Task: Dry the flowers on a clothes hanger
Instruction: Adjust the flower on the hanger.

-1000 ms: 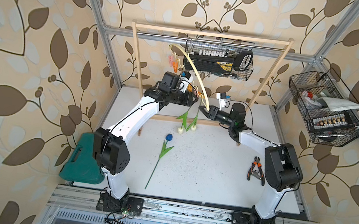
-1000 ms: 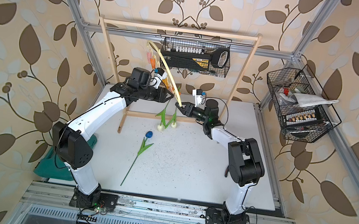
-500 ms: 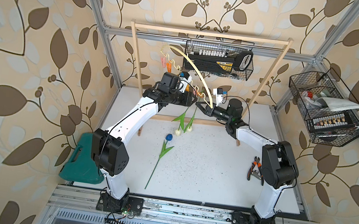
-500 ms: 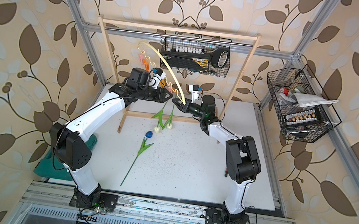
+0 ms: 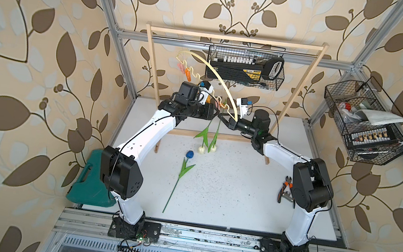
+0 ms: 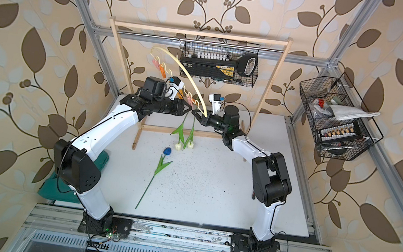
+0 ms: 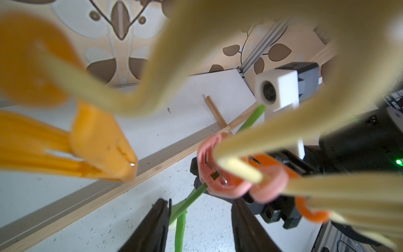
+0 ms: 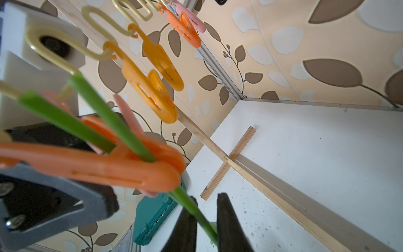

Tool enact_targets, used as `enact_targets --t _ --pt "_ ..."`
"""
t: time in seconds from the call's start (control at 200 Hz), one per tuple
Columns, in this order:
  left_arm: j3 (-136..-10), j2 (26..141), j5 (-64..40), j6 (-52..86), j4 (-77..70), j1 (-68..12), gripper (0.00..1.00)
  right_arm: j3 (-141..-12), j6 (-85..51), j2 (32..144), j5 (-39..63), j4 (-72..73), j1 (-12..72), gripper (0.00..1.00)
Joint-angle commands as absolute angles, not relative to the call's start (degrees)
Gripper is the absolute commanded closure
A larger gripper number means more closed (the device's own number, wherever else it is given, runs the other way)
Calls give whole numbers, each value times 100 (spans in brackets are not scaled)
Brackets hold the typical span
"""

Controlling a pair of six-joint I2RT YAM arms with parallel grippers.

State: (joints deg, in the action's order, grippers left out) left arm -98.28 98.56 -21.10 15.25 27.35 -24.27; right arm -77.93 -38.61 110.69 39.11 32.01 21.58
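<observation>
The pale yellow clothes hanger (image 5: 221,84) (image 6: 190,79) hangs tilted from the wooden rack. Two cream-white flowers (image 5: 201,150) (image 6: 190,145) dangle head-down from pins at its lower end. A blue flower (image 5: 189,154) (image 6: 167,151) lies on the table. My left gripper (image 7: 200,203) (image 5: 215,111) is open, its fingers on either side of a green stem (image 7: 192,196) under a pink clothespin (image 7: 229,185). My right gripper (image 8: 207,197) (image 5: 221,116) has its jaws narrowed round the other stem (image 8: 196,209) below an orange clothespin (image 8: 109,170). A small gap still shows beside that stem.
The wooden rack (image 5: 234,38) spans the back of the table. A wire basket (image 5: 246,68) hangs behind it and another (image 5: 366,123) on the right wall. A green case (image 5: 87,185) lies off the table's left edge. Pliers (image 5: 283,191) lie by the right arm.
My right gripper has moved left to the hanging stems and its jaws have narrowed round one. The hanger has swung a little. The left arm has stayed put.
</observation>
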Motion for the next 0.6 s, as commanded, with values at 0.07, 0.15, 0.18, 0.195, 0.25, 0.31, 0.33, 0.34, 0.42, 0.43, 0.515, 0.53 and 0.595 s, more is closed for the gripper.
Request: enact_targets --t 0.07,0.15,0.18,0.195,0.25,0.31,0.33,0.34,0.42,0.43,0.515,0.53,0.595 --pt "-9752 9575 -2031 1539 2746 -2335 49 -7901 -3604 10850 3767 2924 2172 85" --pt "-9746 9572 -2008 1528 2767 -2325 49 -7910 -3446 10710 3695 2670 2178 87" --pt "-9743 9574 -2004 1529 2761 -2316 49 -7919 -3380 10646 3653 2560 2172 87" --pt "-9747 9572 -2005 1532 2766 -2318 49 -7926 -3345 10618 3641 2518 2179 87" --pt "-9743 9576 -2013 1529 2763 -2312 49 -7945 -3236 10525 3592 2311 2173 88" --pt "-9734 9578 -2011 1521 2762 -2305 49 -7954 -3129 10416 3541 2130 2175 89" --pt "-9730 9577 -2004 1525 2762 -2305 49 -7954 -3102 10381 3517 2083 2172 89" --pt "-9730 9579 -2008 1526 2767 -2301 49 -7954 -3091 10363 3505 2052 2173 89" --pt "-9730 9580 -2017 1529 2761 -2293 49 -7986 -2938 10247 3357 1787 2171 89" --pt "-9730 9580 -2025 1529 2760 -2294 49 -7993 -2912 10237 3333 1754 2175 89" --pt "-9734 9577 -2035 1544 2760 -2293 49 -8061 -2725 10131 3130 1441 2164 89" --pt "-9730 9572 -2044 1544 2760 -2292 49 -8074 -2701 10122 3092 1391 2167 89" --pt "-9735 9563 -2041 1547 2765 -2284 49 -8157 -2606 10082 2992 1206 2168 89"
